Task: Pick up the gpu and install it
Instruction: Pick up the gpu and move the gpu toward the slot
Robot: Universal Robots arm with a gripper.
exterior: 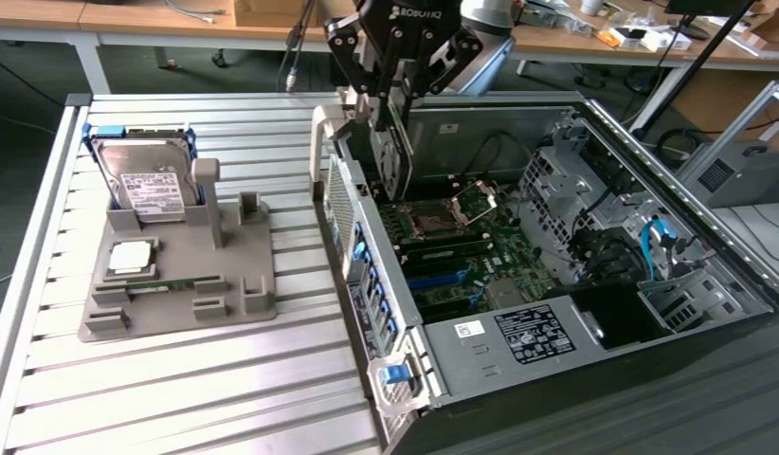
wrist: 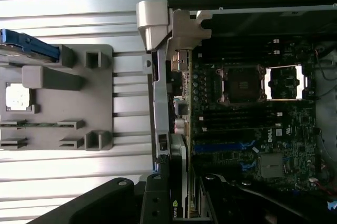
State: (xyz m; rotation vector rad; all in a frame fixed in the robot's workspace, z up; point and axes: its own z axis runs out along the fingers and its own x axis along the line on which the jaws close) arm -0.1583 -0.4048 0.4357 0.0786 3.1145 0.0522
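Black two-fingered gripper (exterior: 392, 95) is seen clamped on the gpu (exterior: 392, 152), a thin dark circuit card held upright and edge-on just inside the rear wall of the open grey-and-black computer case (exterior: 693, 204). The card's lower edge is lost against the dark green motherboard (exterior: 479, 256), so it cannot be told whether it is touching a slot. Its broad face is seen at a slant in the exterior view. In the wrist view the fingers (wrist: 158, 192) are cut off by the picture's edge, and a small green logo is made out on the card.

The case is laid on its side on a ribbed aluminium table (exterior: 174, 379). On the exterior view's left, a grey moulded parts holder (exterior: 238, 294) is set on the slats, carrying a silver hard drive with a white label (exterior: 150, 185), a square silver processor chip (exterior: 131, 256) and a narrow green memory stick (exterior: 174, 284). Wooden workbenches (exterior: 136, 14) strewn with cables and small parts are seen behind.
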